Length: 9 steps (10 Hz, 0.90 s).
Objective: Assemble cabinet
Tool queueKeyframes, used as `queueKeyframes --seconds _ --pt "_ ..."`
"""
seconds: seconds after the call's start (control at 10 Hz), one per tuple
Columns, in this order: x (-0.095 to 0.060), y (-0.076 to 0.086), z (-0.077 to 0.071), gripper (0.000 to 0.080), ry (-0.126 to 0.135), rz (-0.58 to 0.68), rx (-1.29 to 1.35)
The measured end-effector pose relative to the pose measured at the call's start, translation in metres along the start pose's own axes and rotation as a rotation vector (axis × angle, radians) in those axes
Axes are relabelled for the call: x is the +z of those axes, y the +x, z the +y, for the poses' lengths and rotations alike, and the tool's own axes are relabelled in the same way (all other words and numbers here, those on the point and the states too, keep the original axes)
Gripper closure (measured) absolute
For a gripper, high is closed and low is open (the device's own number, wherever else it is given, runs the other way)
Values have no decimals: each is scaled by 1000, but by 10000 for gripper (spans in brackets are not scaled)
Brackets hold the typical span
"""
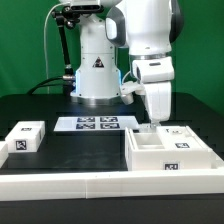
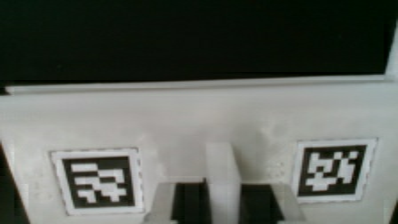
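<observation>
The pincer (image 1: 152, 125) stood at the rear wall of the cabinet (image 1: 146, 162) near the tabletop's (image 1: 45, 108) camera-side edge, and it had closed on something white there.

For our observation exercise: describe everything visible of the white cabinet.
The cabinet is a large white box, plastic-looking, lying open side up on the black table at the exterior view's right. An inner wall seems to divide it. Black-and-white square tags mark its front and top. The pincer hangs at its far edge; it has closed on something white there.
</observation>
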State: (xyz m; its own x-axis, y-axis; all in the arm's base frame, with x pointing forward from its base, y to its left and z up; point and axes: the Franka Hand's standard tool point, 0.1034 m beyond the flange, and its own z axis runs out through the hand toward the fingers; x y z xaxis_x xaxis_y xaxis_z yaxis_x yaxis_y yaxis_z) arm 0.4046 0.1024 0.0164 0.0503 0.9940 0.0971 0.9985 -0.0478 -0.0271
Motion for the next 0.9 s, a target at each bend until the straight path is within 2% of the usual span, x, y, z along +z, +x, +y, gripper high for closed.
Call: queueKeyframes --seconds 0.1,0.7,0.8,0.9 --pt "0 0 0 731 1 -1 0" --pt "-43 -8 9 731 12 -68 15" --pt "-49 -12 14 731 -1 -72 17" --pt "-49 -16 15 731 -1 -71 24"
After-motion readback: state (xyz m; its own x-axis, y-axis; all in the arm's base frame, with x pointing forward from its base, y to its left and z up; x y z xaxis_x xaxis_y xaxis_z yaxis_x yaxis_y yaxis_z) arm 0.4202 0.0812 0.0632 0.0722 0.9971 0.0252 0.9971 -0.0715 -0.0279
